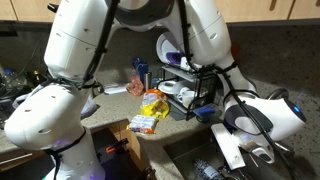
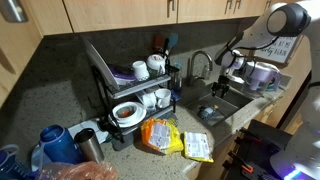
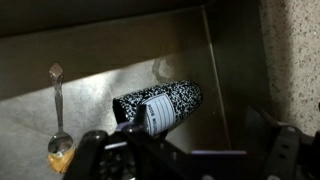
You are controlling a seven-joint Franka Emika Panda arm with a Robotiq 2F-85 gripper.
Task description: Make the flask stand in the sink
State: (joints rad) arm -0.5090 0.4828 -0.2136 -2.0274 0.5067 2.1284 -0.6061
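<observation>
The flask [image 3: 160, 106] is black-and-white speckled with a white label. It lies on its side on the sink floor in the wrist view, its lower end hidden behind my left finger. My gripper [image 3: 190, 150] is open, its fingers spread wide well above the flask, not closed on it. In an exterior view the gripper [image 2: 228, 72] hangs over the sink [image 2: 232, 104], with the flask [image 2: 212, 113] a dark shape on the sink bottom. In an exterior view the gripper [image 1: 256, 150] is above the sink, and the flask there is hard to make out.
A spoon [image 3: 58, 112] lies in the sink left of the flask. The faucet [image 2: 199, 64] stands behind the sink. A dish rack [image 2: 135, 85] with plates and cups sits on the counter, with snack bags [image 2: 172, 138] in front of it. A blue jug [image 2: 58, 146] stands nearby.
</observation>
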